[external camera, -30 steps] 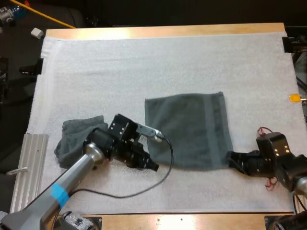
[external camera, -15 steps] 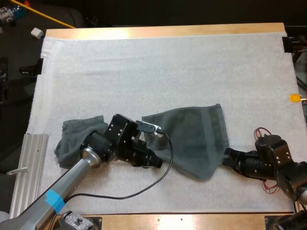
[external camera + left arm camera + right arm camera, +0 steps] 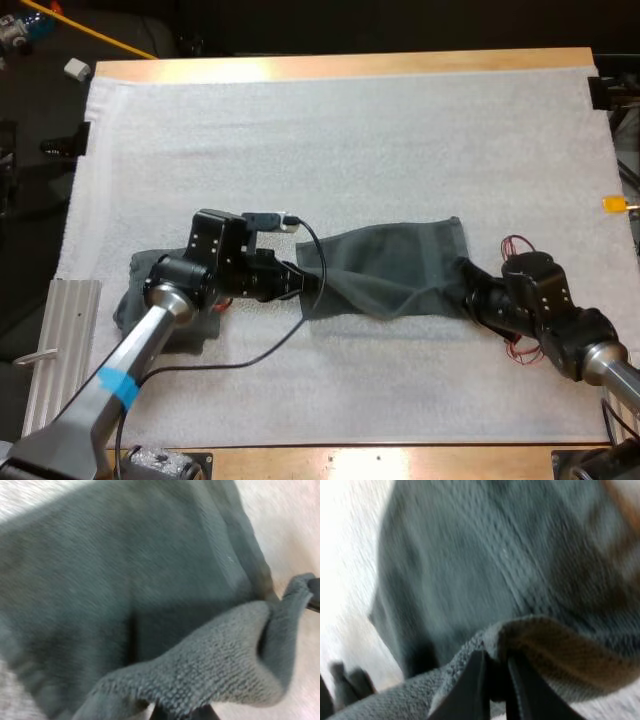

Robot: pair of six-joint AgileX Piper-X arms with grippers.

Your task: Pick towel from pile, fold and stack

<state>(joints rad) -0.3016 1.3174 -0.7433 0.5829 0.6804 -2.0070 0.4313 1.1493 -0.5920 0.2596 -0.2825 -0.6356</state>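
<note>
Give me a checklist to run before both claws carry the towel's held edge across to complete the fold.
1. Grip of left claw on the towel: ok, shut on a near corner.
2. Grip of right claw: ok, its fingers pinch the hem.
3. Held edge taut between the claws: not ok, it sags in the middle.
4. Far edge lying on the mat: ok.
5. Crumpled towel apart from the held one: ok.
6. Corners due to line up once laid over: cannot tell.
</note>
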